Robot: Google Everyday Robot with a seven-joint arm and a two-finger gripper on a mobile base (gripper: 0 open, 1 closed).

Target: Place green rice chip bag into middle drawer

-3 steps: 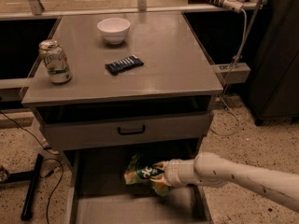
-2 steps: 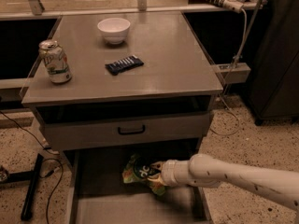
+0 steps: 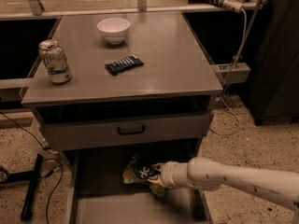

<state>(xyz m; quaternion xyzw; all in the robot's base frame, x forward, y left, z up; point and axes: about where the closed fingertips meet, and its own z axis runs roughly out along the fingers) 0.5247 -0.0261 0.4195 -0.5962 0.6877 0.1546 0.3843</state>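
The green rice chip bag (image 3: 138,171) is crinkled, with a dark circle and white letters, and sits over the back part of the middle drawer (image 3: 100,203), which is pulled out below the cabinet. My gripper (image 3: 156,173) reaches in from the right on a white arm and is at the bag's right edge, letting go of it. Whether the bag rests on the drawer floor or hangs just above it, I cannot tell. The fingers are mostly hidden by the bag and the wrist.
On the cabinet top stand a white bowl (image 3: 113,30), a soda can (image 3: 55,62) and a small dark blue packet (image 3: 124,64). A grey drawer front with a black handle (image 3: 131,130) is above the open drawer. Cables and a black stand leg (image 3: 32,185) lie on the floor at left.
My arm has come down a little, and the bag is in about the same place. The things on the cabinet top have not moved.
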